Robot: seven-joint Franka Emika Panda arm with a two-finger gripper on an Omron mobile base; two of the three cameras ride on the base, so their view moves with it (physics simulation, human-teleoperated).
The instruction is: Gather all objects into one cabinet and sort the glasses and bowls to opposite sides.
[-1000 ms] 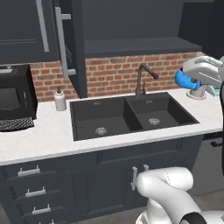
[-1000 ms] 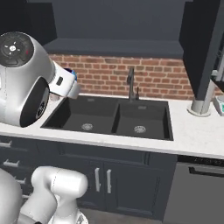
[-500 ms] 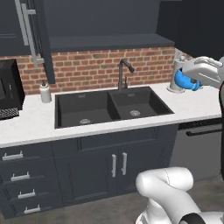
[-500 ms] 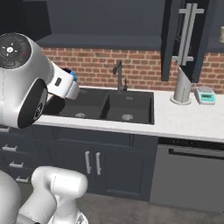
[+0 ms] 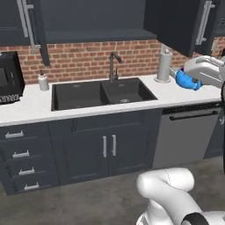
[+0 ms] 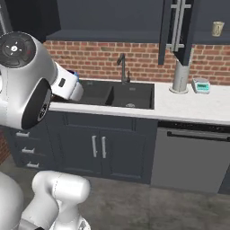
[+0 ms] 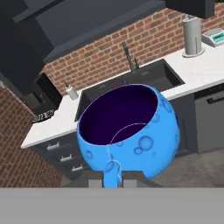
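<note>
I have the white counter (image 5: 35, 105) running across the left base view, with the black double sink (image 5: 101, 93) set into it and the faucet (image 5: 113, 66) rising at its back edge against the brick wall. To the sink's right the dishwasher front (image 5: 189, 132) sits under the counter, and a grey paper towel roll (image 5: 164, 66) stands upright on top. Above that roll a dark cabinet (image 5: 184, 26) hangs with its door swung open; in the right base view I can see a beige tumbler (image 6: 217, 28) standing on its shelf. A small teal scale (image 6: 201, 85) lies on the counter just beside the roll.

My gripper (image 7: 111, 178) is pinched tight on the blue bowl (image 7: 129, 127), the fingers (image 7: 94, 180) clamping its handle at the near edge. The bowl sits directly ahead of the claw, mouth tilted toward the camera, dark inside. From the left base view I see it held in the air out in front of the counter, well away from the roll.
</note>
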